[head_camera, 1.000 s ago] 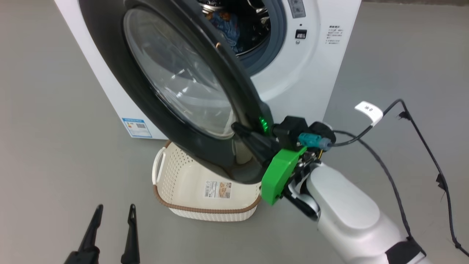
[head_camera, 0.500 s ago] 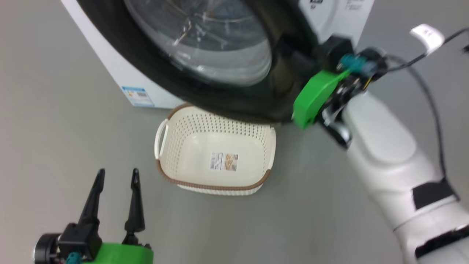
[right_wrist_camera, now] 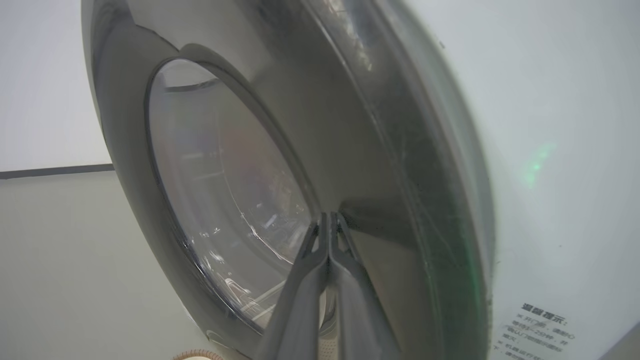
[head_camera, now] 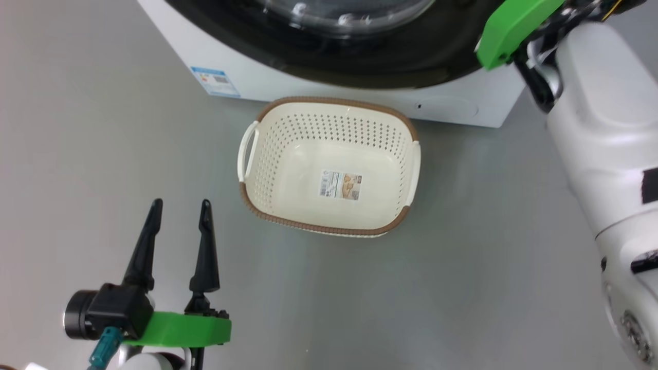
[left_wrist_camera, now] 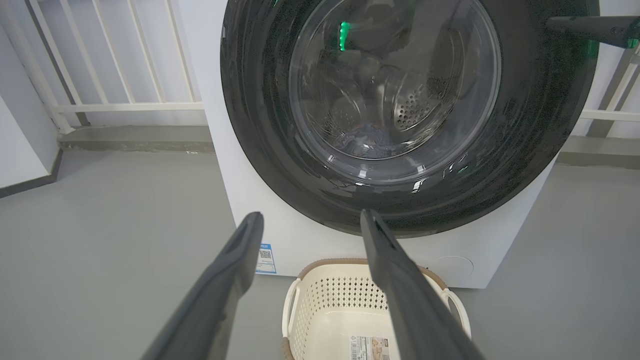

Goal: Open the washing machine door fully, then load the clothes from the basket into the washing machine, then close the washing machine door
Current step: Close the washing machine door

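Door (right_wrist_camera: 390, 150) rim touches right tool (right_wrist_camera: 329, 216), fingers together; left tool (head_camera: 181, 203), spread, hovers near basket (head_camera: 329, 100).

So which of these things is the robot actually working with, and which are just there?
In the job: washing machine door, washing machine, basket, clothes behind the glass, right gripper against the door, left gripper open.
Just there: white railing, grey floor, blue label.

You are getting no readable text: the blue label (head_camera: 215, 81) on the washing machine (head_camera: 452, 108) ahead of the left tool (head_camera: 181, 203), the basket (head_camera: 329, 110) sticker (head_camera: 340, 185), and printed lines (right_wrist_camera: 542, 325) right of the right tool (right_wrist_camera: 330, 216) are showing too small or blurred.
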Robot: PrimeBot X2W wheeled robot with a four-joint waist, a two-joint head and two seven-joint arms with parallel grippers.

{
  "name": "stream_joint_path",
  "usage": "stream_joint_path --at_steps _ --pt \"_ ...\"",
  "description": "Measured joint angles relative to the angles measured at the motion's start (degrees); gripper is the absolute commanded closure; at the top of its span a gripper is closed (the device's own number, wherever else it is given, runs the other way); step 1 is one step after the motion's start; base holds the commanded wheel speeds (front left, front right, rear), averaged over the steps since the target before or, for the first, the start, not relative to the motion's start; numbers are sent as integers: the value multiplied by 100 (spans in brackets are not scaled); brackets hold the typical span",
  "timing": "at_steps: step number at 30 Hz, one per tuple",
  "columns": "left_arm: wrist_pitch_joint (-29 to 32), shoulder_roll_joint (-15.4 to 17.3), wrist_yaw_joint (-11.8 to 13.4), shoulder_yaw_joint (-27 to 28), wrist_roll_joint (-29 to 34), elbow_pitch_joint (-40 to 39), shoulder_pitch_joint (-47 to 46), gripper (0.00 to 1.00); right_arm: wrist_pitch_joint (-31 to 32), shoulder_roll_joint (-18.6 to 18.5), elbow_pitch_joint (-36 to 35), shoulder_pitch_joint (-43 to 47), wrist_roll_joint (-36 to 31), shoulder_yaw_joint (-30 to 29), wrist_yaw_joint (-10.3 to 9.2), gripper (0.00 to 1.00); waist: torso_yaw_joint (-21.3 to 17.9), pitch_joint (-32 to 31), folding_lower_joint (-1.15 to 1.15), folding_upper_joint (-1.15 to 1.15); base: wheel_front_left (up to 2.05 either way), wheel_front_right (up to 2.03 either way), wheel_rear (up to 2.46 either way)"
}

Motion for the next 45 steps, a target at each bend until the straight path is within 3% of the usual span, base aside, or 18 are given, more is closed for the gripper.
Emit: stream_joint_path --at_steps 11,20,26,38,40,42,45 --pt "0 -205 -250 207 204 87 -122 0 -156 12 686 -572 -272 -790 0 100 202 222 0 0 0 0 0" --pt "0 -280 -346 349 323 177 -125 0 -158 101 572 -511 -468 -816 0 100 165 79 0 0 0 0 0" --pt "0 -289 -402 479 464 261 -58 0 -199 199 -1 436 -247 -492 0 100 40 -143 0 0 0 0 0" --pt "0 -219 -502 594 554 386 315 0 -200 156 -2018 2894 405 -593 -1 100 -374 -717 0 0 0 0 0" --pt "0 -187 -502 595 554 394 404 0 -200 162 -2308 3262 474 -613 -1 62 -466 -813 0 0 0 0 0" --pt "0 -177 -543 590 554 408 471 0 -200 165 -2565 3597 503 -615 -1 0 -562 -910 0 0 0 0 0" --pt "2 -158 -545 568 553 437 538 0 -199 199 -2883 4013 503 -622 -1 0 -689 -1060 0 0 0 0 0"
